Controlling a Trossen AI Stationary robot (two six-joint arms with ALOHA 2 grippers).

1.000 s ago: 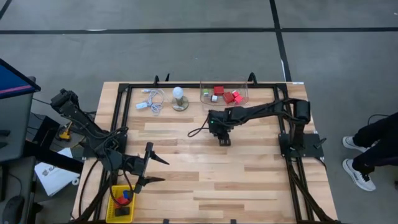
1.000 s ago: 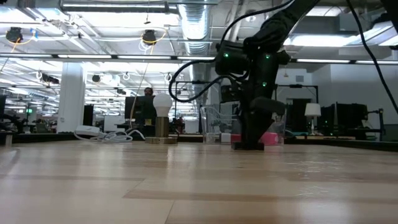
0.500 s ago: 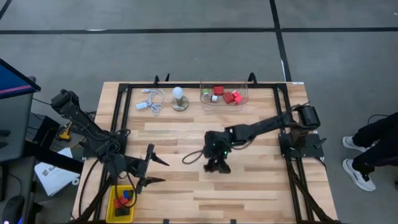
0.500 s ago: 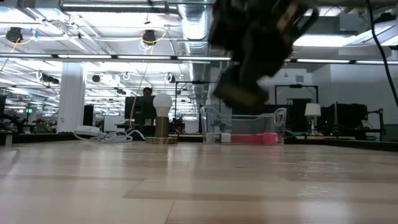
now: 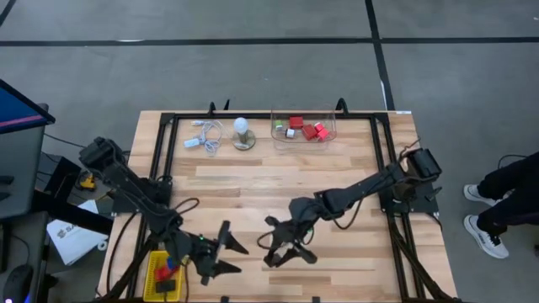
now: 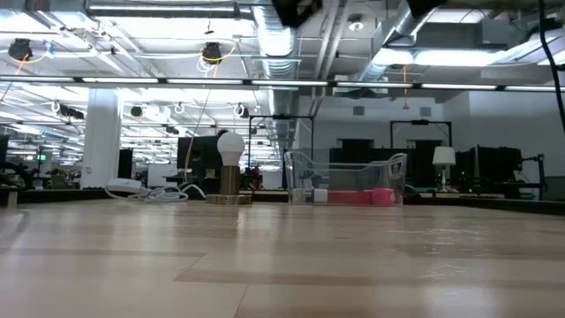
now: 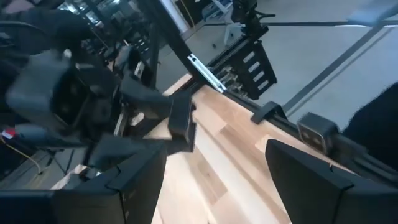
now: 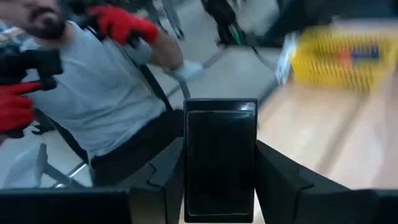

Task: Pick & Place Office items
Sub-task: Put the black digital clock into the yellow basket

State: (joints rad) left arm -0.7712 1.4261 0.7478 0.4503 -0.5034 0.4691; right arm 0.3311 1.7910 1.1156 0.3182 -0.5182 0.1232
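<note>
High view shows no readable brand, label or writing anywhere. Largest is the wooden tabletop (image 5: 253,194), filling the middle of the frame inside a black frame rail, with wide bare wood across its centre and right. The left claw (image 5: 226,257) sits at lower centre-left, its fingers spread wide and holding nothing. The right claw (image 5: 286,252) sits just right of it at lower centre; in the right wrist view its fingers clamp a flat black block (image 8: 219,158) upright between them. A yellow bin (image 5: 163,275) at the lower left edge is partly hidden by the left arm, and only red, blue and black pieces inside it can be made out. A clear bin (image 5: 303,128) at the upper centre edge holds red blocks (image 5: 310,130) plus small white and green ones. A white bulb (image 5: 242,132) and a coiled white cable (image 5: 206,135) lie at upper left centre. Low view cuts both arms off at its top edge. A person's shoes (image 5: 487,217) show at far right.
</note>
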